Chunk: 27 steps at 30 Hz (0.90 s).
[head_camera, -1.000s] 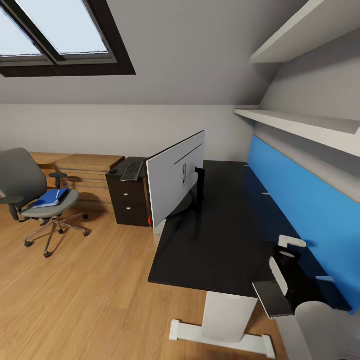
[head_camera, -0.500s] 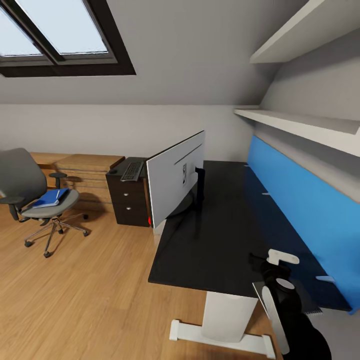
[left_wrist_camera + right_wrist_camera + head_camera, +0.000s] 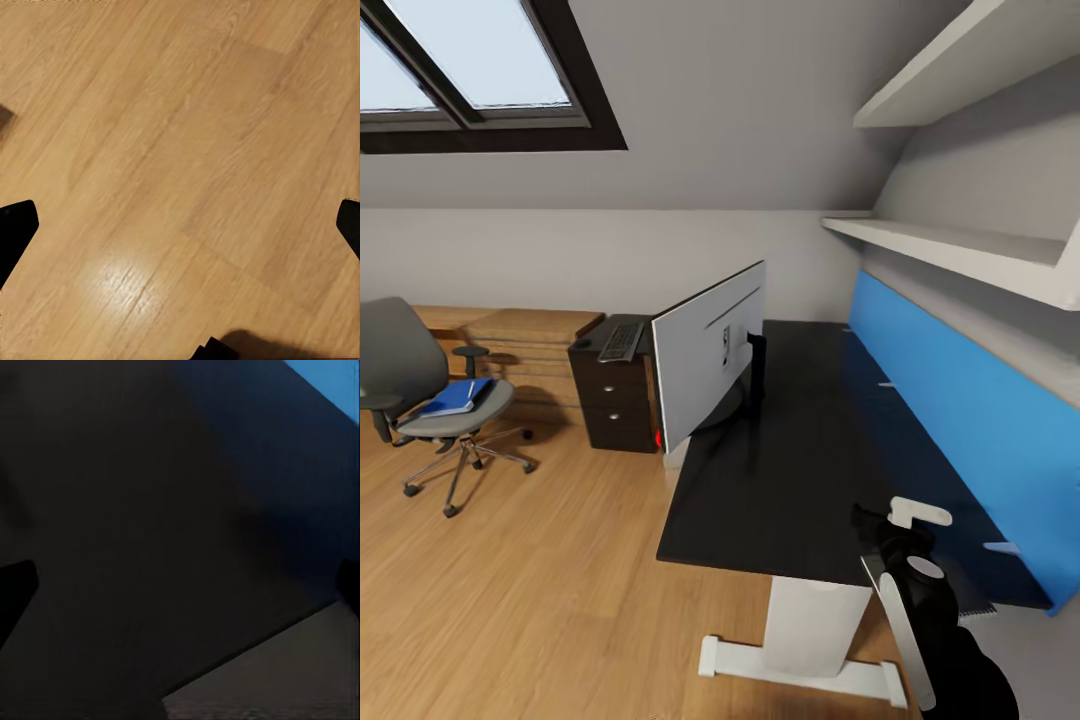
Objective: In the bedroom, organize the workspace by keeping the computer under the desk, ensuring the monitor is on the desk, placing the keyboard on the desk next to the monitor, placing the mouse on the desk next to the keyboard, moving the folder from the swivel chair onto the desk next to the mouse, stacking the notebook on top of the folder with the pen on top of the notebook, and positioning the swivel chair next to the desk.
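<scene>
With both grippers spread wide and empty, we judge the folder on the chair light, thin and floppy, best pinched at an overhanging edge.

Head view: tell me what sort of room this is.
Most likely an attic bedroom used as a home office. A skylight sits in a sloped ceiling, a black desk carries a monitor, and a grey swivel chair with a blue folder on its seat stands on the wooden floor.
</scene>
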{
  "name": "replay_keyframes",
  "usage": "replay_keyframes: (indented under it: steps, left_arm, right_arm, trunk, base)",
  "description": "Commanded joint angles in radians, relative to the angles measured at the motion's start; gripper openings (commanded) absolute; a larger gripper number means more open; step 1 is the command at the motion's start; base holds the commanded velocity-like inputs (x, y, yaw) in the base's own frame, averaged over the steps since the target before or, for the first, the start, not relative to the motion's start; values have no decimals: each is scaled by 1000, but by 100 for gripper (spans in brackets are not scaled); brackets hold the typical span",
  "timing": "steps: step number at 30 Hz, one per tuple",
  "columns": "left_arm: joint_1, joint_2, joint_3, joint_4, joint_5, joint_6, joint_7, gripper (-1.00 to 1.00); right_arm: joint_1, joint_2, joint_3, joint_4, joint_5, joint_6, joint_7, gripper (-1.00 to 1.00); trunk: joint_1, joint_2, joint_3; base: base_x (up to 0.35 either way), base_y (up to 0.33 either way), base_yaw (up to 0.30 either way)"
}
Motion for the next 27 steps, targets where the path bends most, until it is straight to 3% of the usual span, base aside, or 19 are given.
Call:
replay_keyframes:
  steps: [1, 10, 20, 27]
  left_arm:
    - [-1, 1, -6, 0, 11, -6, 5, 100]
    - [-1, 1, -6, 0, 11, -5, 5, 100]
    - [-1, 6, -5, 0, 11, -4, 5, 100]
    - [-1, 6, -5, 0, 11, -4, 5, 100]
  right_arm:
    - [-1, 1, 0, -1, -10, 2, -7, 100]
    - [-1, 1, 0, 1, -12, 1, -6, 100]
    - [-1, 1, 0, 4, -12, 1, -5, 100]
    - [-1, -1, -4, 3, -12, 1, -1, 100]
  trunk:
    - [0, -1, -1]
    - [0, -1, -1]
    - [0, -1, -1]
    - [0, -1, -1]
  base:
    - [-198, 176, -202]
    - [-240, 214, -175]
    - [-253, 213, -15]
    - [-150, 47, -1]
